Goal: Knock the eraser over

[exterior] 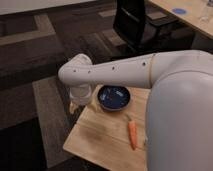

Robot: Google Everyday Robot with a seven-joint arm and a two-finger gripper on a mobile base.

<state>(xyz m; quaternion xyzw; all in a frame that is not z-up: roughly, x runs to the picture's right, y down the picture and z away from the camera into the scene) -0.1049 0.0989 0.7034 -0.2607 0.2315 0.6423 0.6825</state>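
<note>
My white arm reaches from the right across the far left corner of the wooden table [100,137]. The gripper [80,96] hangs below the elbow-like joint, right at the table's far left corner and just left of the blue bowl. The eraser is not clearly in view. A small pale shape [73,107] shows under the gripper at the table corner, and I cannot tell what it is.
A dark blue bowl [114,97] sits at the far side of the table. An orange carrot [132,134] lies near the right, pointing toward me. A black office chair [137,22] stands behind, and a long desk [195,15] is at the upper right. Carpet surrounds the table.
</note>
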